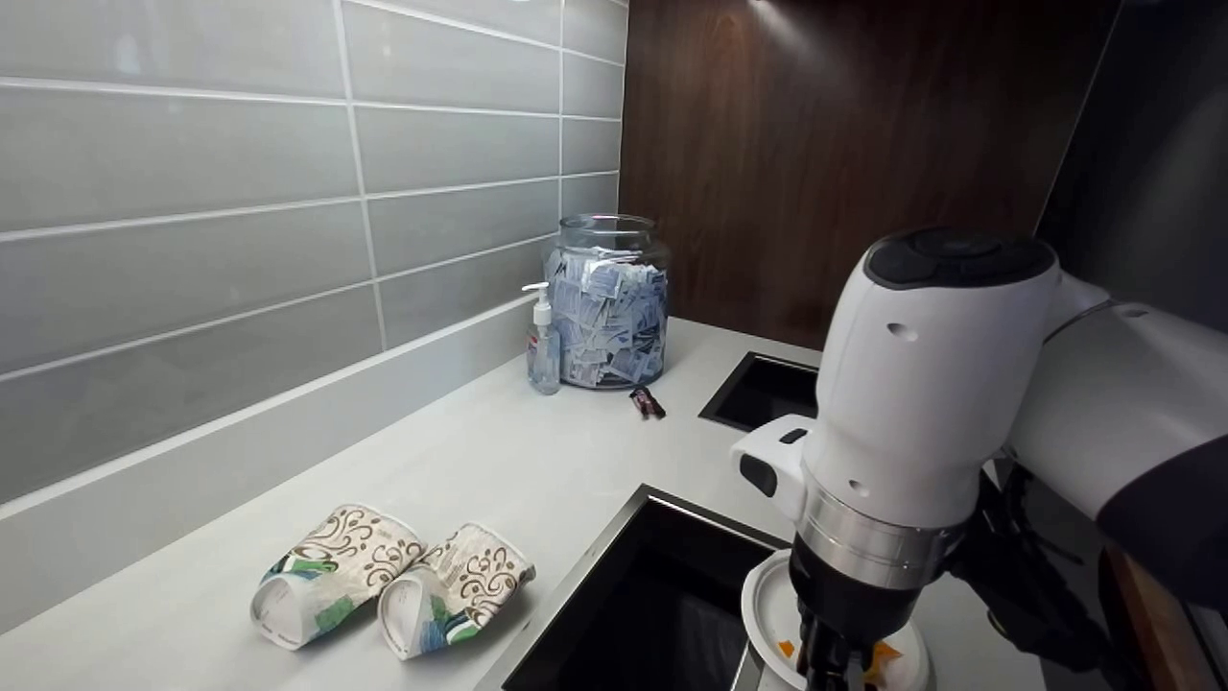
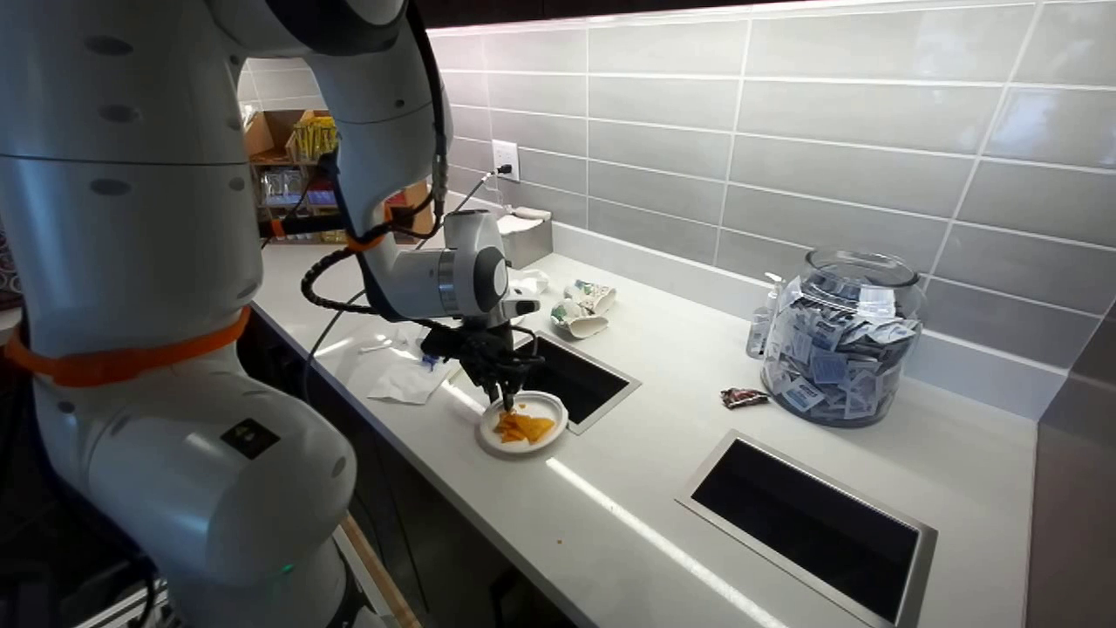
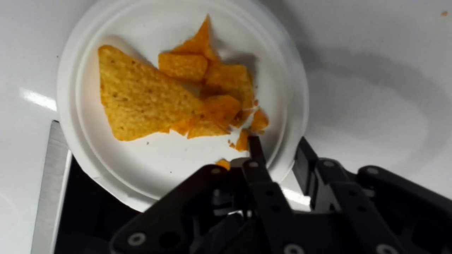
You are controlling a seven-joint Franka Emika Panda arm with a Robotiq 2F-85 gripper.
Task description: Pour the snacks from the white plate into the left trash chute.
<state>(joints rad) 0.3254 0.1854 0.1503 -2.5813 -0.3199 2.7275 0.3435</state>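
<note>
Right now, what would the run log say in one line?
plate: at edge of left chute | chips: on plate | fingers: open, either side of plate rim in wrist view | pour: not done

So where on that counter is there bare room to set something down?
There's bare counter between the crushed cups and pump bottle, along the tiled wall, and between the left chute and the other chute. It's crowded at the white plate, with the open claw at its rim, and where bottle, jar and wrapper cluster.
</note>
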